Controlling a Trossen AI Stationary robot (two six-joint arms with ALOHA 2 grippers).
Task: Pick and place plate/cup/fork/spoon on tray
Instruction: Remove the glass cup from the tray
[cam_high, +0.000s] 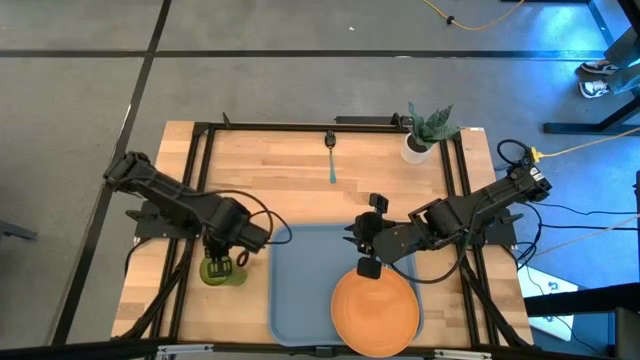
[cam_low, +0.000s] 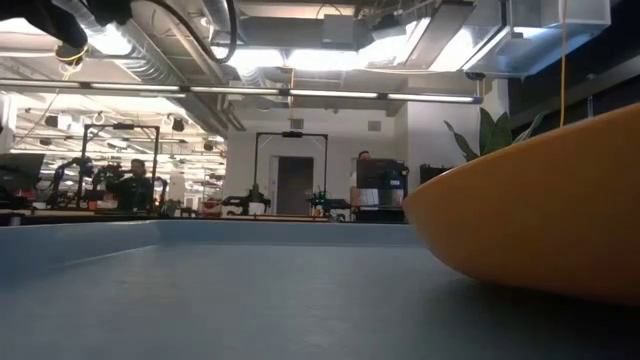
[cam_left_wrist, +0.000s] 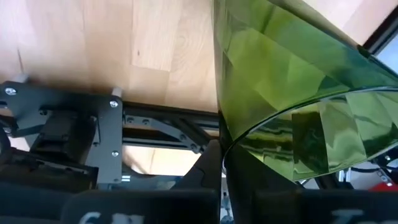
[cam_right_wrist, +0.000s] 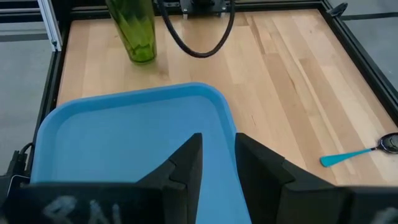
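Observation:
The translucent green cup (cam_high: 222, 270) is upright at the table's near left, just left of the tray (cam_high: 300, 290), with my left gripper (cam_high: 224, 256) shut on it from above. The orange plate (cam_high: 375, 312) lies flat on the tray's near right part. Above the tray, just beyond the plate, my right gripper (cam_high: 363, 238) hangs open and touches nothing. The spoon (cam_high: 331, 162), teal-handled with a dark head, lies on the wood near the far edge. No view shows the fork. My left gripper pinches the cup's wall at its rim (cam_left_wrist: 231, 144), one finger (cam_left_wrist: 208, 177) outside and the other inside. It comes from above, slanting down. The cup (cam_right_wrist: 138, 31) stays near upright, its base at table level. Whether the base rests on the wood I cannot tell.
A potted plant (cam_high: 428, 135) stands at the far right corner. A black frame rail (cam_high: 190, 200) runs along the table's left side near the cup. Bare wood lies between the tray's far rim (cam_right_wrist: 143, 93) and the spoon (cam_right_wrist: 357, 152).

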